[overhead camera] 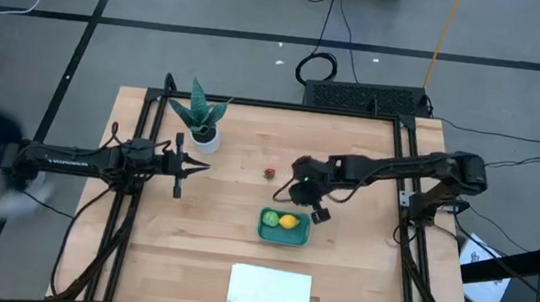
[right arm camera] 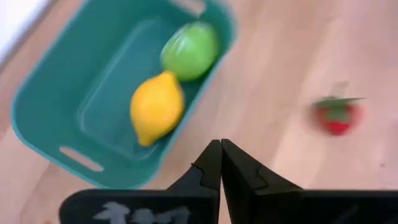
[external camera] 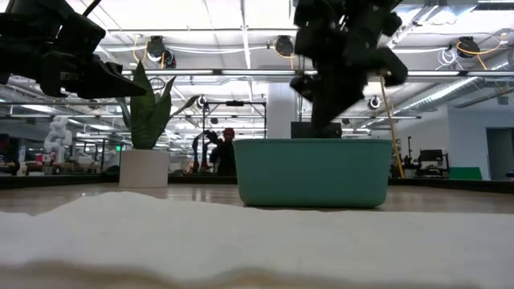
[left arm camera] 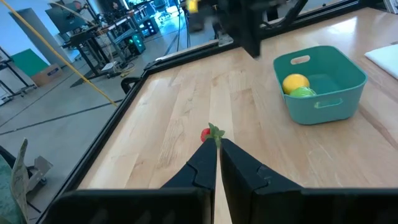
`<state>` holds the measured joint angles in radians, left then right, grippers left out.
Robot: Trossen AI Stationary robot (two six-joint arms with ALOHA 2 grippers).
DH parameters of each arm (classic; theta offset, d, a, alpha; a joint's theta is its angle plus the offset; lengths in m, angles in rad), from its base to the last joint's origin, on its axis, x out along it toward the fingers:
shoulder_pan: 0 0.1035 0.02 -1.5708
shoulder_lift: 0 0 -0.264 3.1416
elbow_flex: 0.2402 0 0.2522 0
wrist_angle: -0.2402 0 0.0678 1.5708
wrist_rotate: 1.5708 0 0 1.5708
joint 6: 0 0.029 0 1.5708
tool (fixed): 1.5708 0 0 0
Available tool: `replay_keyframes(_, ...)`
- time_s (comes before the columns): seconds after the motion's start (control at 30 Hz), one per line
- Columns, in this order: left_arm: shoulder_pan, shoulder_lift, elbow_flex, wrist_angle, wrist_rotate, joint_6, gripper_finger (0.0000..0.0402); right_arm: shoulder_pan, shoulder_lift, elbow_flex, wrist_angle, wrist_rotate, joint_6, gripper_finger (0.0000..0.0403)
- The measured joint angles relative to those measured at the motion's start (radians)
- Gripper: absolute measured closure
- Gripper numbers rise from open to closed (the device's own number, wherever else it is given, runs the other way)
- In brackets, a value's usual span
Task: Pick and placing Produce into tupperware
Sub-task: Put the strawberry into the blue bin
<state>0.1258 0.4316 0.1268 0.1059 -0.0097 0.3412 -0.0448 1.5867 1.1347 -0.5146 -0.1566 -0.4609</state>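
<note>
You see teal tub (overhead camera: 282, 237) holding lemon (overhead camera: 289, 222) and green fruit (overhead camera: 271, 218). Red strawberry (overhead camera: 270, 172) sits alone on table (overhead camera: 221, 236). Right gripper (overhead camera: 304, 188) above tub, fingers together, empty. Left gripper (overhead camera: 204, 168) near potted plant (overhead camera: 201, 119), fingers together, empty.

From my low view the teal tub (external camera: 313, 172) walls hide whatever lies inside, and the white sheet (external camera: 241, 241) fills the bottom of the frame as a blur. In my right wrist view the red piece (right arm camera: 336, 116) at right is smeared.

Two fruits (overhead camera: 280, 219) lie in the tub (overhead camera: 282, 237); the berry (overhead camera: 270, 172) lies on the table (overhead camera: 222, 226) behind it.
</note>
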Motion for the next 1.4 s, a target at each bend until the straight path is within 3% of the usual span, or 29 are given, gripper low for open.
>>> replay_keyframes(0.13,0.000,0.000,0.000,0.000,0.000,0.000,0.0376,-0.037,-0.111,-0.013,0.054,-0.005,0.038,0.0403)
replay_keyframes(0.27,0.000,0.000,0.000,0.000,0.000,-0.001,0.0376,-0.085,-0.233,-0.067,0.146,-0.089,0.100,0.0403)
replay_keyframes(0.53,0.000,0.000,0.000,0.000,0.000,-0.004,0.0376,-0.163,-0.491,-0.283,0.394,-0.215,0.242,0.0403)
replay_keyframes(0.87,0.000,0.000,0.000,0.000,0.000,-0.010,0.0376,-0.163,-0.742,-0.536,0.636,-0.214,0.373,0.0403)
replay_keyframes(1.4,0.000,0.000,0.000,0.000,-0.042,-0.036,0.0376,-0.141,-0.991,-0.803,0.810,-0.184,0.503,0.0403)
